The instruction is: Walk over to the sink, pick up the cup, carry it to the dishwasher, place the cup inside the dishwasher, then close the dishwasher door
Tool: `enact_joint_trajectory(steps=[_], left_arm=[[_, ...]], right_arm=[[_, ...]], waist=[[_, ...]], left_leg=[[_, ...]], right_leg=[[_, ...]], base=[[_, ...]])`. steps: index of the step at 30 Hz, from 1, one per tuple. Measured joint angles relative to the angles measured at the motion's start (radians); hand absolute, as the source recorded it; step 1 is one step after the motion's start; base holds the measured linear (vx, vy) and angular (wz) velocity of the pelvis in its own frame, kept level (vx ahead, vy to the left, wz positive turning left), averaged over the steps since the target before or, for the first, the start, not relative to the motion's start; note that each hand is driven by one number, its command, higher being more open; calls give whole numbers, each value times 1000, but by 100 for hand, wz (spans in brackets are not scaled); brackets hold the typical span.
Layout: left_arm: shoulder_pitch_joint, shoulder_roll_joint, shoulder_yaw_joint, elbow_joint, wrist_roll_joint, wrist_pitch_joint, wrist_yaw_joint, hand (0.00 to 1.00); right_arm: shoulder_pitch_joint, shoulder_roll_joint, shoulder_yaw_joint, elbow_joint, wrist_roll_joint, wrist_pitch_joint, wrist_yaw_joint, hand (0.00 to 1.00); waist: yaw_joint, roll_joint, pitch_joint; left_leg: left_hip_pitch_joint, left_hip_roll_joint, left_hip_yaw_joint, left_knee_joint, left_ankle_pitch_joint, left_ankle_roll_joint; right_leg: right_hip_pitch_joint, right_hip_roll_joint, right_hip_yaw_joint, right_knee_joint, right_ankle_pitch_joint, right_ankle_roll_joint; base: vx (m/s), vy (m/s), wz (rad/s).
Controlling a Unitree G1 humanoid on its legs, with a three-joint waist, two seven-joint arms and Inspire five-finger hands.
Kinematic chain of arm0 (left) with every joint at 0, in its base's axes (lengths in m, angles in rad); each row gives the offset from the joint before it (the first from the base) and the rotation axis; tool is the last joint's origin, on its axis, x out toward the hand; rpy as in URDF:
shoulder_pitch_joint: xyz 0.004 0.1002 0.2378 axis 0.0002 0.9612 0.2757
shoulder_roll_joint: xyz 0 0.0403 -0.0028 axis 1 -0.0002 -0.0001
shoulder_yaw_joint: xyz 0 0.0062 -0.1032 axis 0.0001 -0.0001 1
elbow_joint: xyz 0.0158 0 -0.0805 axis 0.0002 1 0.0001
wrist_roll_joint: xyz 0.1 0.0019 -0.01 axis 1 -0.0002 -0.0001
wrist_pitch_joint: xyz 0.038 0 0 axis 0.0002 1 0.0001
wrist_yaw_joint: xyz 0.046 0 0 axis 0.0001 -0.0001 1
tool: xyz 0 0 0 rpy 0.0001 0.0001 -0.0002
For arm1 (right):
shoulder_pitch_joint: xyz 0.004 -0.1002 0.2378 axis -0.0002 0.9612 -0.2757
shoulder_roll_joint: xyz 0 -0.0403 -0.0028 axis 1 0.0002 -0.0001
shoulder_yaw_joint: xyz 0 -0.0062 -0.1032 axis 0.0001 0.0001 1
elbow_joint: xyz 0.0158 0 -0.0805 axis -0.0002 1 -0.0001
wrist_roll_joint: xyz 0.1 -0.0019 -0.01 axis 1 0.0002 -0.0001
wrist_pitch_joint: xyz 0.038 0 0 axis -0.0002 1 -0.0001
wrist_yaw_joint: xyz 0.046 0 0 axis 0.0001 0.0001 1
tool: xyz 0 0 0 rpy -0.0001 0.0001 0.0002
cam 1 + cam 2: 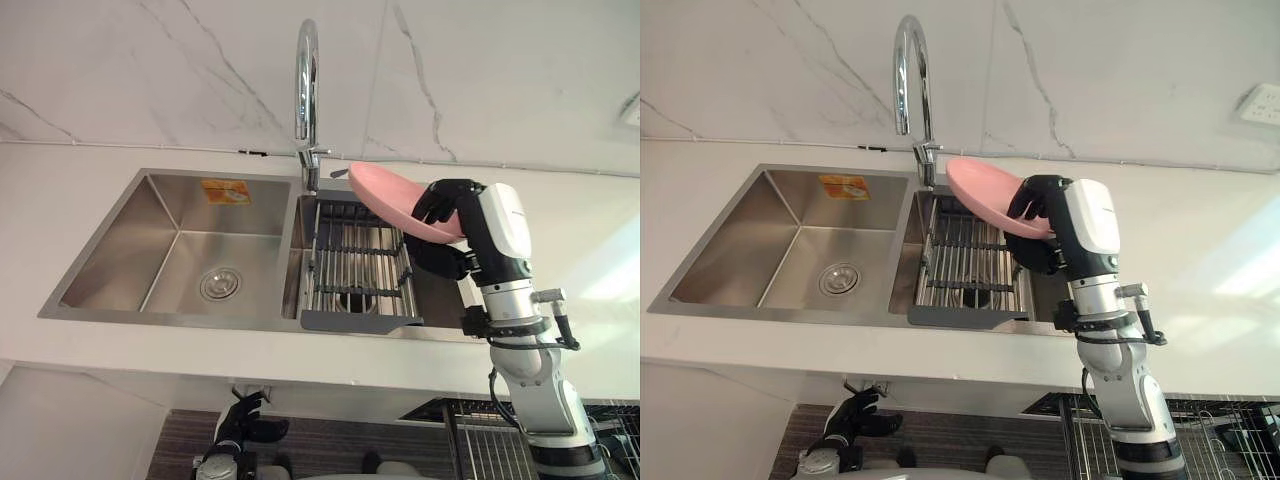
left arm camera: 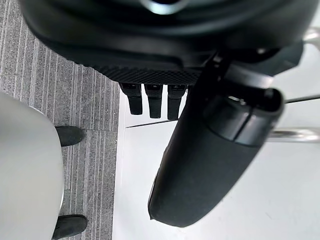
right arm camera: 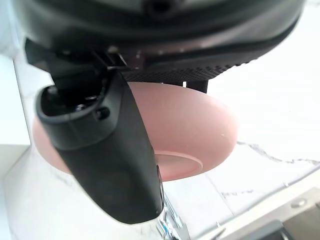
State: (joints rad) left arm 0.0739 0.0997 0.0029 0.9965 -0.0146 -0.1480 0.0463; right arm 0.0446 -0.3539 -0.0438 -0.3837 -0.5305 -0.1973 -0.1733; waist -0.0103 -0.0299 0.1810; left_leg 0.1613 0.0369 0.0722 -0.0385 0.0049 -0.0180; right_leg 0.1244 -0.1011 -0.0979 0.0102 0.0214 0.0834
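My right robot hand (image 1: pixel 445 205) grips a smooth, shallow pink bowl (image 1: pixel 385 195) by its rim. The bowl is tilted above the ribbed metal rack (image 1: pixel 355 270) in the steel sink (image 1: pixel 120 245), at 4 o'clock from the curved chrome tap (image 1: pixel 306 80). My left robot hand (image 1: pixel 855 420) hangs relaxed at 7 o'clock, below the white bench (image 1: pixel 60 200).

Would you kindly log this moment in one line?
right robot hand: shut on pink bowl | position: above sink rack | left robot hand: low, open
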Motion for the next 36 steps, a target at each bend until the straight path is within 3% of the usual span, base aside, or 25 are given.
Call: enact_joint_trajectory(steps=[10,14,19,23,26,30,31,32,33,34,36], left_arm=[[0,0,-9,32,6,-1,1,90],[-1,1,-10,34,6,-3,2,90],[-18,-2,-18,36,4,-2,4,90],[-22,-4,-33,35,6,-7,14,90],[-18,-3,-32,36,4,-8,16,90],[-27,1,-28,28,-1,-15,24,90],[-37,7,-29,25,-2,-17,33,90],[-46,-1,-25,37,-6,-18,39,90],[-49,-2,-26,37,-5,-19,41,90],[-54,7,-22,38,-5,-16,45,90],[-53,13,-21,38,-5,-7,47,90]], right_arm=[[130,82,-28,-63,0,-2,-7,30],[130,81,-65,-105,0,-3,-34,30],[123,67,-73,-130,22,-3,-52,30],[99,39,-59,-104,22,-4,-52,30],[127,45,-71,-93,17,2,-53,30],[122,74,-64,-40,-25,48,-53,30],[122,81,-64,-25,-43,64,-54,30],[118,80,-64,-13,-56,76,-55,30],[119,80,-62,-10,-62,79,-54,30],[121,81,-52,-4,-71,79,-54,30],[120,81,-47,-4,-91,72,-55,30]], waist=[[-15,3,-23],[-33,11,-19],[-31,27,-13],[-34,35,-11],[-61,37,-8],[-52,32,11],[-54,24,22],[-50,32,40],[-46,35,46],[-44,29,47],[-39,22,42]], left_leg=[[-1,-1,9,6,-1,0],[-84,3,-28,122,-54,-5],[-183,16,-36,255,-97,-13],[-216,0,-124,330,-157,-25],[-257,-6,-82,383,-184,-18],[-316,13,43,484,-236,19],[-320,17,80,485,-238,34],[-318,41,132,458,-223,59],[-315,51,157,448,-217,62],[-295,53,200,412,-202,74],[-283,53,243,373,-186,79]], right_leg=[[-1,-1,8,1,0,0],[-10,-2,-24,7,-5,-5],[-131,1,-4,141,-55,-14],[-209,12,77,225,-77,-10],[-264,14,131,237,-65,6],[-331,50,268,205,19,26],[-340,51,288,166,41,-3],[-359,35,217,210,12,-43],[-386,27,169,294,-17,-55],[-397,-5,74,458,-97,-61],[-340,-27,14,524,-176,-52]], base=[[-20,-4,-2],[-57,-19,25],[-50,-13,-10],[-35,12,-55],[-79,88,-52],[-106,158,-110],[-177,170,-119],[-260,191,-109],[-258,161,-113],[-179,133,-82],[-93,46,-76]])
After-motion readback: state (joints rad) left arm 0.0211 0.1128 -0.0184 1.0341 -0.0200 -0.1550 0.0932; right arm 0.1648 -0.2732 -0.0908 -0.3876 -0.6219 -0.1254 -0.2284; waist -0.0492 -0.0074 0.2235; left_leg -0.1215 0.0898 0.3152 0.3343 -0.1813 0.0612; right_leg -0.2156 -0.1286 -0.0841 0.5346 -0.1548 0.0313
